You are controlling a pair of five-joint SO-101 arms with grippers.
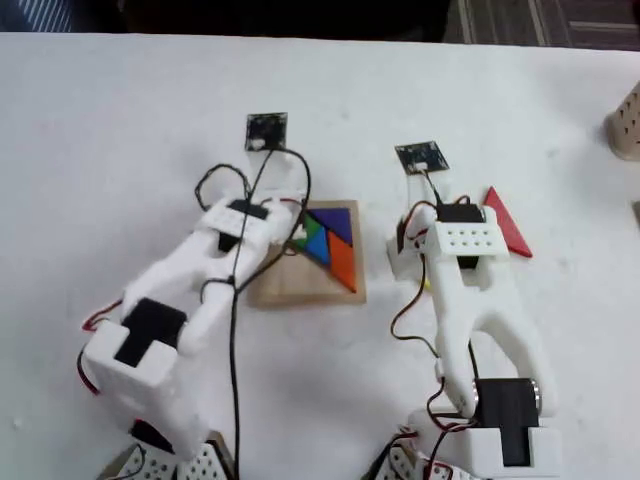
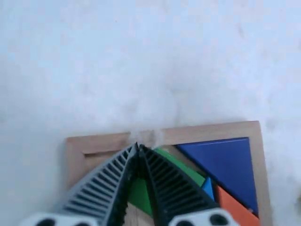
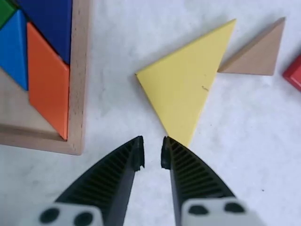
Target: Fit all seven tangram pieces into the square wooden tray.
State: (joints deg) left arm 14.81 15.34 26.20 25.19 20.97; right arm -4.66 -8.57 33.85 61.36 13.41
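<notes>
The square wooden tray (image 1: pixel 300 288) lies between the arms and holds blue, green, purple and orange pieces. My left gripper (image 2: pixel 138 149) is shut, with its tips low over the green piece (image 2: pixel 141 193) near the tray's far rim (image 2: pixel 99 141); a blue triangle (image 2: pixel 221 157) and an orange piece (image 2: pixel 237 209) lie beside it. My right gripper (image 3: pixel 151 151) is narrowly open and holds nothing, just short of a corner of the yellow triangle (image 3: pixel 186 87) on the table. A plain wooden triangle (image 3: pixel 257 52) lies beyond it, and a red triangle (image 1: pixel 507 222) beside the right arm.
The tray's corner (image 3: pixel 77 117), with an orange parallelogram (image 3: pixel 47 89) in it, lies close beside the right gripper. A beige container with holes in its side stands at the table's right edge. The white table (image 1: pixel 110 150) stretches bare to the far left.
</notes>
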